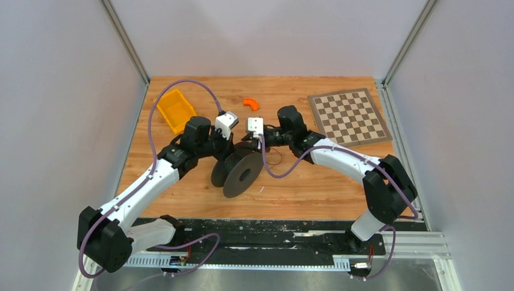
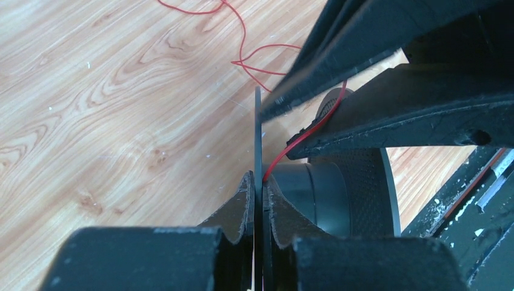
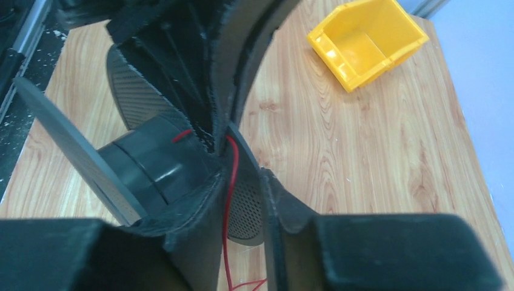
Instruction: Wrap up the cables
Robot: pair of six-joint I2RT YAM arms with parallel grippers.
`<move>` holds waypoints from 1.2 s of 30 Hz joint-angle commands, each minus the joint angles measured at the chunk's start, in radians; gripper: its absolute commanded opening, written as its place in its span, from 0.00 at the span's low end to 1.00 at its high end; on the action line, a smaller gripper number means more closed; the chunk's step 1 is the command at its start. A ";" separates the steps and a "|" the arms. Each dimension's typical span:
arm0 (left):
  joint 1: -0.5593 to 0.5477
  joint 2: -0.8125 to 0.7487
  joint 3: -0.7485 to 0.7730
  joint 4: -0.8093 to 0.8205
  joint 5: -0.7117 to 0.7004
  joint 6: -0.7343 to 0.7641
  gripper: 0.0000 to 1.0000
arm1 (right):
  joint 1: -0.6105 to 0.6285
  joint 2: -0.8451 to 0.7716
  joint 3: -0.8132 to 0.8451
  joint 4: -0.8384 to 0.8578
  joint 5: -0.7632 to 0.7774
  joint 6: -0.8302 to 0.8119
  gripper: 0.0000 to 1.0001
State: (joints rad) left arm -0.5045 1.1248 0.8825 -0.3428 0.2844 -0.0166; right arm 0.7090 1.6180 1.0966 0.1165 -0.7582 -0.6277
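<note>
A black spool (image 1: pixel 242 173) with two round flanges lies on its side mid-table. My left gripper (image 1: pixel 230 145) is shut on the thin edge of one flange (image 2: pixel 258 139), with a pad on each side (image 2: pixel 259 188). The cable, a very thin red wire (image 2: pixel 242 36), lies in loose loops on the wood and runs up to the spool's core (image 2: pixel 315 188). My right gripper (image 1: pixel 257 144) reaches over the spool. Its jaws (image 3: pixel 245 173) stand a little apart. The wire (image 3: pixel 229 182) runs between them along the left finger (image 3: pixel 200 206).
A yellow bin (image 1: pixel 176 109) stands at the back left and also shows in the right wrist view (image 3: pixel 363 39). A small orange piece (image 1: pixel 251 103) lies at the back middle, a checkerboard mat (image 1: pixel 348 116) at the back right. A black rail (image 1: pixel 260 239) runs along the near edge.
</note>
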 commanded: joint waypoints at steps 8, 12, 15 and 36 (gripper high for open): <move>0.002 -0.115 0.099 -0.181 -0.221 0.037 0.00 | -0.027 -0.237 -0.081 0.078 0.247 0.226 0.46; 0.002 -0.199 0.135 -0.229 -0.277 0.024 0.00 | -0.028 -0.352 -0.202 0.159 0.291 0.265 0.53; 0.003 -0.270 0.175 -0.258 -0.301 0.023 0.00 | -0.028 -0.434 -0.356 0.322 0.288 0.264 0.60; 0.002 -0.390 0.336 -0.357 -0.171 -0.150 0.00 | 0.007 -0.128 -0.549 0.942 0.076 0.369 0.63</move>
State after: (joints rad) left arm -0.5041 0.7620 1.1427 -0.7551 0.0998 -0.1177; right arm 0.7113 1.4433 0.5568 0.8505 -0.6724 -0.3443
